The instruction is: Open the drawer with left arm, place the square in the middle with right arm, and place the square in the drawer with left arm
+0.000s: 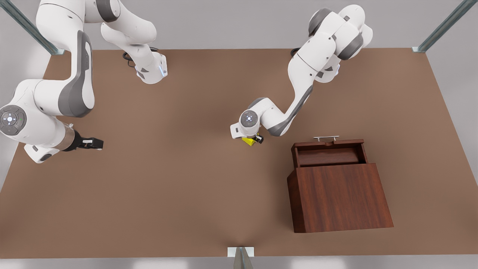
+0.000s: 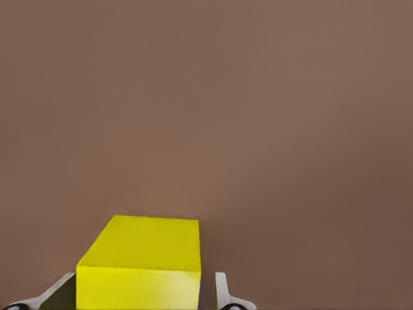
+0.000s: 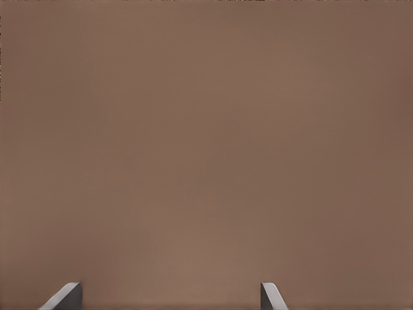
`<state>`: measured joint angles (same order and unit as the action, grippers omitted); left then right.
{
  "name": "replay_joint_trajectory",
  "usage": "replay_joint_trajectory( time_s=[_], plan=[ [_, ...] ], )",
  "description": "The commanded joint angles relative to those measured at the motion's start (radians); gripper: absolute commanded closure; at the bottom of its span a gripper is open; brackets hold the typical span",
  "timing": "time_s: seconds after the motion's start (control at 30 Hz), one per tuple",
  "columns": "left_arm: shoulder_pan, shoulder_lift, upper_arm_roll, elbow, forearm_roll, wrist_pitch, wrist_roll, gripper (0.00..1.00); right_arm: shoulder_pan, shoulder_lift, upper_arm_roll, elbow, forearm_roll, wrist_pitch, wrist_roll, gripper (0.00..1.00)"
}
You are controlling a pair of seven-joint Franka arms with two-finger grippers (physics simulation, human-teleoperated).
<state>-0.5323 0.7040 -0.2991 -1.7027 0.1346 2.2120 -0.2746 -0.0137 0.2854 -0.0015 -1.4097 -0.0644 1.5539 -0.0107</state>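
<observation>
I see the left gripper (image 1: 255,140) at the table's middle, fingers (image 2: 222,290) flanking the square (image 1: 249,141); the left wrist view shows a gap on one side, so I cannot tell if it grips. The drawer (image 1: 326,153) stands pulled out at the front view's right. The right gripper (image 1: 93,143) waits open, at the front view's left.

arms: glossy white shells | joints: grey bands | wrist caps: blue-lit discs | pincers: black
</observation>
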Motion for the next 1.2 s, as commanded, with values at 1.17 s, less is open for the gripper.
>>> replay_joint_trajectory(
  time_s=[1.17],
  plan=[
    [0.281, -0.376, 0.097, 0.137, -0.112, -0.407, -0.38, 0.29, 0.0, 0.001, 0.0, 0.0, 0.0, 0.002, 0.0, 0.0]
  ],
)
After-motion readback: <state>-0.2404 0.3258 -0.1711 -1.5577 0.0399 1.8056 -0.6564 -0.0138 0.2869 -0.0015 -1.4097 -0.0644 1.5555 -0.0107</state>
